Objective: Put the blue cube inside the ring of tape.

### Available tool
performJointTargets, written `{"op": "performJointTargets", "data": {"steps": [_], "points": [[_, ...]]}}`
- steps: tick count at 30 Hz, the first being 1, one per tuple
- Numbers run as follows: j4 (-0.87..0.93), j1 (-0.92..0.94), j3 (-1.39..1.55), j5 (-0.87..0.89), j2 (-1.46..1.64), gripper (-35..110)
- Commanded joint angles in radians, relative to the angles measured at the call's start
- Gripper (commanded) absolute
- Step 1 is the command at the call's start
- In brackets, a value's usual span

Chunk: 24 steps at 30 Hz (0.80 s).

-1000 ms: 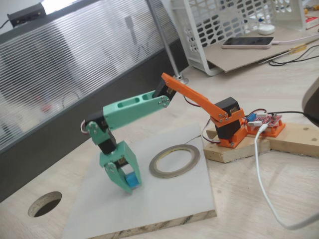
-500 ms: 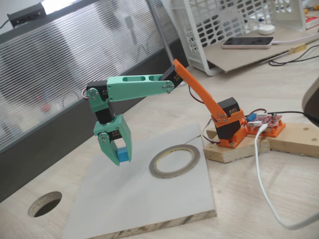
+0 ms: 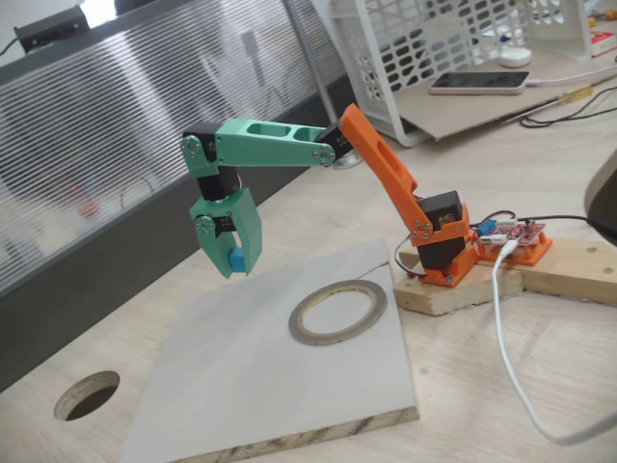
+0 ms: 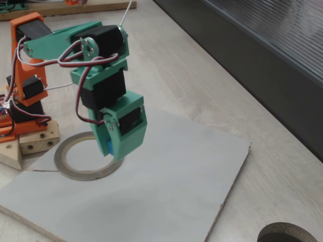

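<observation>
Green-and-orange arm raised, forearm level, end effector (image 3: 231, 262) pointing down, clamped on something blue.

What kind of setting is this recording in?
Probably an office or hobby workbench: a wooden desk with a cable hole, a circuit board with loose wires, and a phone beside a white basket.

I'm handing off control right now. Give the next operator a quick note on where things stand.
Hand: shut on the blue cube, held in the air above the grey board.
Ring of tape: lying flat on the board, nothing inside it. In a fixed view it sits to the right of the hand.
Done: cube grasped and lifted.
Left: carry the cube over the ring's opening, lower it, release.
</observation>
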Motion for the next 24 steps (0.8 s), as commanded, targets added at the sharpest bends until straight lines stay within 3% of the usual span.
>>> {"op": "performJointTargets", "data": {"steps": [1, 8, 24], "points": [[0.005, 0.029, 0.015, 0.014, 0.061, 14], [0.006, 0.029, 0.043, 0.015, 0.064, 14], [-0.006, 0.029, 0.689, 0.015, 0.514, 14]]}}
